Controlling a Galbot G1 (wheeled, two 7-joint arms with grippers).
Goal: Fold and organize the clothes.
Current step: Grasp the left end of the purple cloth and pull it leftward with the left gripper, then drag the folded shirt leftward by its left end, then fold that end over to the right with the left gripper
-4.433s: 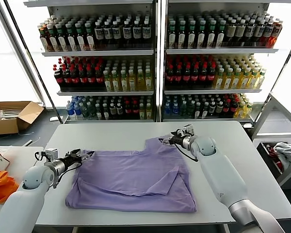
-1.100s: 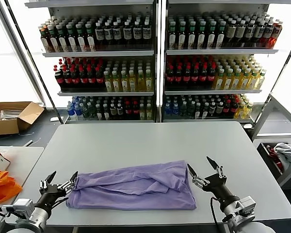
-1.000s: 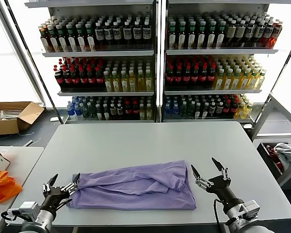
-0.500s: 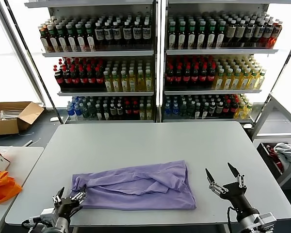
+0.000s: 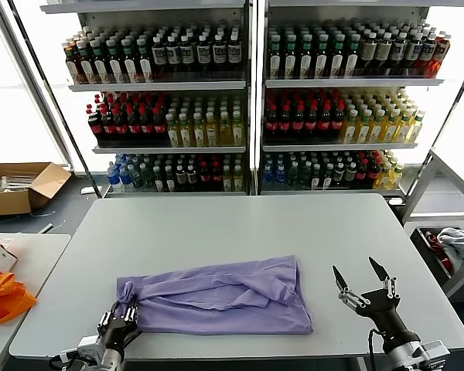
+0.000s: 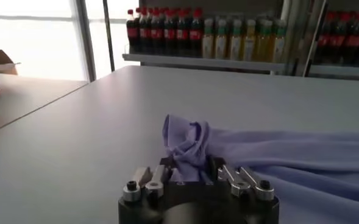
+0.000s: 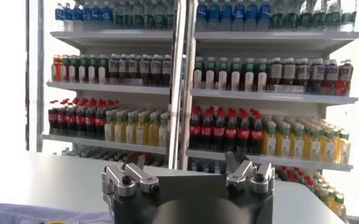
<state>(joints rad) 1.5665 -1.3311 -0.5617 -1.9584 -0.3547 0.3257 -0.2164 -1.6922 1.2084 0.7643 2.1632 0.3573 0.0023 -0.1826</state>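
Near edge of the grey table (image 5: 216, 224), toward its left corner: left gripper (image 5: 121, 324) low over the surface, jaws drawn in narrow around the bunched left end of the lavender T-shirt (image 5: 216, 297). Left wrist view shows that end of the T-shirt (image 6: 188, 143) gathered into a crumpled knot standing up between the fingers (image 6: 161, 173), fabric touching them on both sides.

Near edge, toward the right corner: right gripper (image 5: 365, 282) raised above the table, jaws spread wide, nothing between them. It sits apart from the shirt's right edge, bare table between. Right wrist view: fingertips (image 7: 133, 173) well apart, pointing at the shelving; only a sliver of lavender cloth (image 7: 39, 214) at the lower corner of that view.

T-shirt lies folded into a long band, running left to right along the near half of the table, closer to the near edge than the far one. Wrinkled, folds overlapping at centre. No print visible on the upper face.

Beside the table's left edge: a second pale table carrying an orange bag (image 5: 1, 297). Farther left on the floor, an open cardboard box (image 5: 19, 185).

Beyond the far edge: two shelving units (image 5: 251, 93) stocked with rows of bottled drinks.
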